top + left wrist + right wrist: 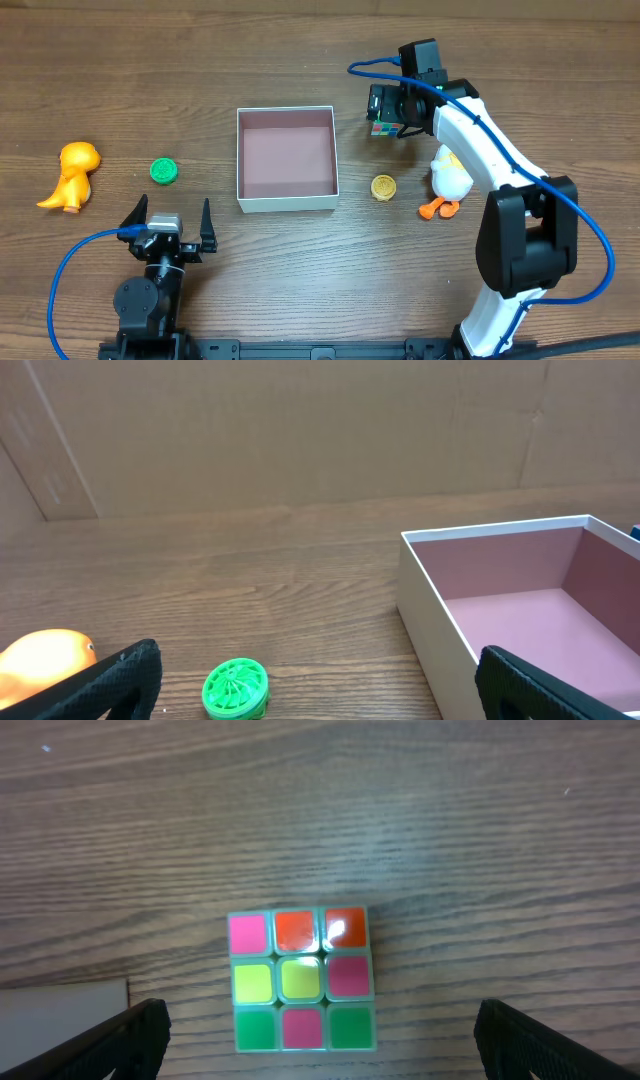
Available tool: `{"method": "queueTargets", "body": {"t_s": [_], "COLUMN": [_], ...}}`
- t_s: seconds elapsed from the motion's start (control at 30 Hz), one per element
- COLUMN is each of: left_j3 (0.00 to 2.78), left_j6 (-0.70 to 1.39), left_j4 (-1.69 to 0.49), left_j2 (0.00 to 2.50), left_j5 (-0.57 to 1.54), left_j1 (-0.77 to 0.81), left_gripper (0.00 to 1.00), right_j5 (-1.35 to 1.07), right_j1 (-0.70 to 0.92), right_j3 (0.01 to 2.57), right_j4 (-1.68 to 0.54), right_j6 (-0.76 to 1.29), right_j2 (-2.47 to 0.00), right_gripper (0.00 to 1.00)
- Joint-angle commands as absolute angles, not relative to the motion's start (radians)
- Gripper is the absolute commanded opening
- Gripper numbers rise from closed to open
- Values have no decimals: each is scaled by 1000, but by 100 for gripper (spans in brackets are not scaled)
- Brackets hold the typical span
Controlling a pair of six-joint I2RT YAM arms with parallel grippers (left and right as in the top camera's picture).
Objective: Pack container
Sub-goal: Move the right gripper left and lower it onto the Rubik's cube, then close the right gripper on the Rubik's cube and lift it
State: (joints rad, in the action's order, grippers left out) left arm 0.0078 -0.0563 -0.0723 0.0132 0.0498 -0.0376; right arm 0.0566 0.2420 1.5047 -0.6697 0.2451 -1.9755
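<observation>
Container [288, 204] untouched; left gripper [172, 212], right gripper [384, 110] spread wide, empty.

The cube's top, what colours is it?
The cube shows pink, orange, yellow and green squares, clearest in the right wrist view.

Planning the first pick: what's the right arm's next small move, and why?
Probably lower the right gripper straight down around the puzzle cube, then close. Its jaws stand open, and in the wrist view the cube sits roughly centred beneath it, clear of the container, which holds nothing yet.
</observation>
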Motion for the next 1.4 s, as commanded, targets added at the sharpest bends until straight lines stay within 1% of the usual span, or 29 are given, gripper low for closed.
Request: {"method": "queueTargets", "body": {"t_s": [0.0,0.1,0.23,0.87,0.93,0.97,1.03,1.07,1.37], "left_j3": [5,5,5,5,5,5,5,5,5], "left_j6": [-72,-72,-72,-72,-72,-72,-72,-72,-72], "left_j4": [-72,-72,-72,-72,-72,-72,-72,-72,-72], "left_j2": [11,11,11,11,11,11,11,11,11], "left_j5": [67,67,67,67,67,67,67,67,67], "left_j1": [-46,-46,-46,-46,-46,-46,-46,-46,-46], "left_gripper": [100,100,100,100,100,100,100,100,100], "right_j5": [66,66,70,90,90,90,89,89,89], "right_j1": [243,250,263,265,265,265,265,265,265], "right_j3": [1524,1524,1524,1523,1523,1523,1523,1523,1523], "right_j4": [-670,-667,-662,-662,-662,-661,-659,-659,-647], "right_j6": [263,262,207,155,155,156,156,156,157], "right_j2": [-2032,-2043,-2051,-2090,-2090,-2090,-2090,-2090,-2090], "right_gripper": [100,100,100,100,98,95,82,79,79]}}
